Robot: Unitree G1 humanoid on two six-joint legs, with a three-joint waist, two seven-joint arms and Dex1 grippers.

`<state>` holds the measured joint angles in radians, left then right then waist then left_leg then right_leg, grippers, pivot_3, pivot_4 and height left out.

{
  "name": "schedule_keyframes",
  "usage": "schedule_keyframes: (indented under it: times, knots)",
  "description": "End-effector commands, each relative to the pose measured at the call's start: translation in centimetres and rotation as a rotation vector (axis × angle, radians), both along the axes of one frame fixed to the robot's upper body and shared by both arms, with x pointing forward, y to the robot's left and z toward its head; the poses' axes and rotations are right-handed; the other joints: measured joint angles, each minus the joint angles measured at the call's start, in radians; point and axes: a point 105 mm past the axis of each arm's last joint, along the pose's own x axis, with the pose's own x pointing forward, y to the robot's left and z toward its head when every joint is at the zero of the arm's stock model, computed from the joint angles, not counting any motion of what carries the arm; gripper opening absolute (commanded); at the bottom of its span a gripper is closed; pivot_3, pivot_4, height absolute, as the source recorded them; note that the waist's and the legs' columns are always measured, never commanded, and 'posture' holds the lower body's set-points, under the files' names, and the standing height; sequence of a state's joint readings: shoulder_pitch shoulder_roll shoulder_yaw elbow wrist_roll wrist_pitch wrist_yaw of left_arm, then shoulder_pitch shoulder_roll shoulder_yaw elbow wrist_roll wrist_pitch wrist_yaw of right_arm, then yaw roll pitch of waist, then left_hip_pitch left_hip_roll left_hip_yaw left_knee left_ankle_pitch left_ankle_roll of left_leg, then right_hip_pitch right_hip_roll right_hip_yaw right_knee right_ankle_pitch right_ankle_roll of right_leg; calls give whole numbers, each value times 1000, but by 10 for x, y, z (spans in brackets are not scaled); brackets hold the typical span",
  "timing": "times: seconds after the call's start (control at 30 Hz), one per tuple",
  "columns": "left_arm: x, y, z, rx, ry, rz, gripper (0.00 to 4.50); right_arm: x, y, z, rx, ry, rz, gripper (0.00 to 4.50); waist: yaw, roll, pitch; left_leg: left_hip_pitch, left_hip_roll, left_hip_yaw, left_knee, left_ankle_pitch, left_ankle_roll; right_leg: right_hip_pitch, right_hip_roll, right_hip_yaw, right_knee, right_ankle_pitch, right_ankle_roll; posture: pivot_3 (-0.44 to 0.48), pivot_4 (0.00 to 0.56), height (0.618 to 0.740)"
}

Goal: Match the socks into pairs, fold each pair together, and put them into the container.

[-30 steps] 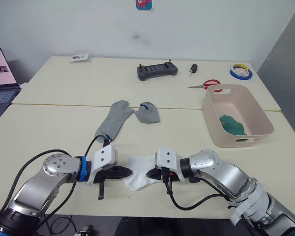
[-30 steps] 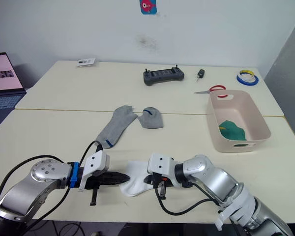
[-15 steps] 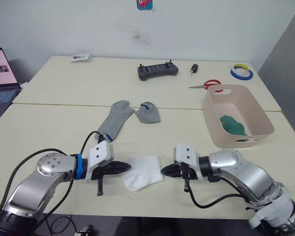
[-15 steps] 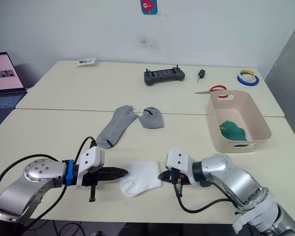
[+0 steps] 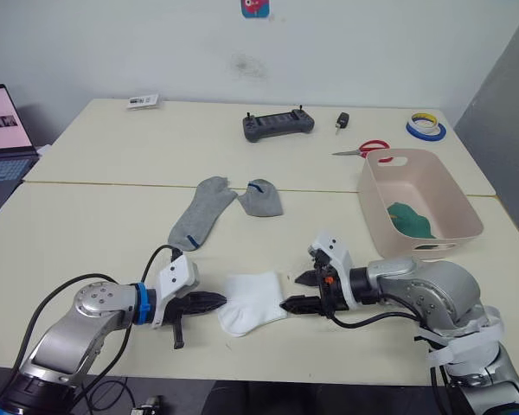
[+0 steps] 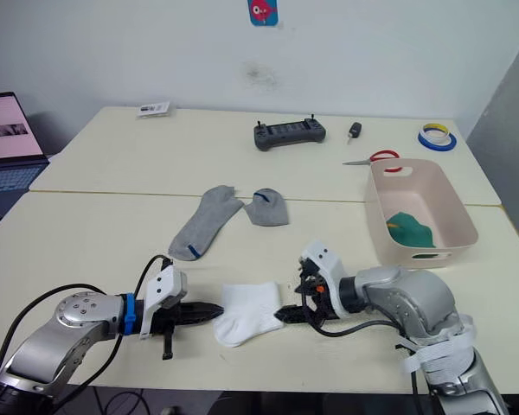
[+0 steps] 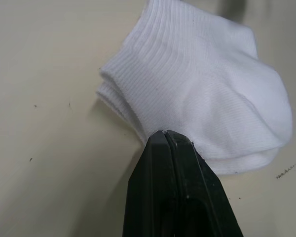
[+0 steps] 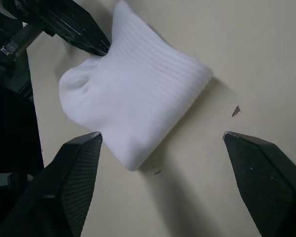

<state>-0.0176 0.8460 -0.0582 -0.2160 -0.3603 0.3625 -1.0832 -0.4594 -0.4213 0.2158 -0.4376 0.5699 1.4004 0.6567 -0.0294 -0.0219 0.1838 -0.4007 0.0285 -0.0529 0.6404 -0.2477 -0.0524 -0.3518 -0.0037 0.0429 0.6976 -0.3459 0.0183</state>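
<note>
A folded white sock bundle (image 5: pixel 253 301) lies near the table's front edge. My left gripper (image 5: pixel 222 300) is shut, and its tip touches the bundle's left edge (image 7: pixel 202 89). My right gripper (image 5: pixel 291 292) stands open just right of the bundle, with the sock's cuff end (image 8: pixel 138 94) in front of its spread fingers (image 8: pixel 81 163). Two grey socks lie mid-table, a long one (image 5: pixel 199 212) and a short one (image 5: pixel 259 199) with a blue mark. The pink container (image 5: pixel 454 199) at the right holds a green sock (image 5: pixel 408 219).
A black controller (image 5: pixel 277 124), a key fob (image 5: pixel 340 120), red-handled scissors (image 5: pixel 363 149) and tape rolls (image 5: pixel 424 127) lie at the back. A laptop (image 5: pixel 0 138) sits at the far left. A seam runs across the table behind the grey socks.
My right gripper pulled back rightward off the white bundle, while the left one stayed at its left edge. The right gripper then opened. The bundle stays folded on the table.
</note>
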Motion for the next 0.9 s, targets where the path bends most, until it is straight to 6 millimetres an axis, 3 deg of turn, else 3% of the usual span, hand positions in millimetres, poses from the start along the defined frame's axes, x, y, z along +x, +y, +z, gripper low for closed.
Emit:
schedule_keyframes:
  times: [0.03, 0.3, 0.7, 0.83, 0.9]
  knots:
    - [-7, 4, -16, 41, 45, 13, 0, 0, 10, -1, -11, 15, 0, 4024, -1, 1, 0, 0, 0, 0, 0, 0, 0, 0, 0, 0, 0, 0, 0, 0, 150, 737]
    - [-11, 5, -16, 46, 38, 23, 0, -4, 43, -3, 74, 150, 2, 4024, -4, 2, -1, 1, 1, 0, -1, 0, 0, 0, 1, 0, 0, 0, 0, 0, 150, 737]
    - [-14, 5, -15, 42, 34, 36, 0, 4, 65, -2, 177, 262, -37, 4024, -9, 2, -3, 2, 1, 0, -3, 0, 0, -1, 1, 0, 0, 0, 0, 0, 150, 737]
    - [-13, 5, -14, 42, 30, 43, 0, 5, 65, -1, 196, 269, -44, 3126, -12, 2, -3, 2, 1, 0, -3, 0, 0, -1, 1, 0, 0, 0, 0, 0, 150, 737]
    - [-13, 6, -12, 40, 28, 46, 0, 5, 66, 0, 201, 272, -44, 2362, -12, 3, -3, 1, 1, 0, -3, 0, 0, -1, 1, 0, 0, 0, 0, 0, 150, 737]
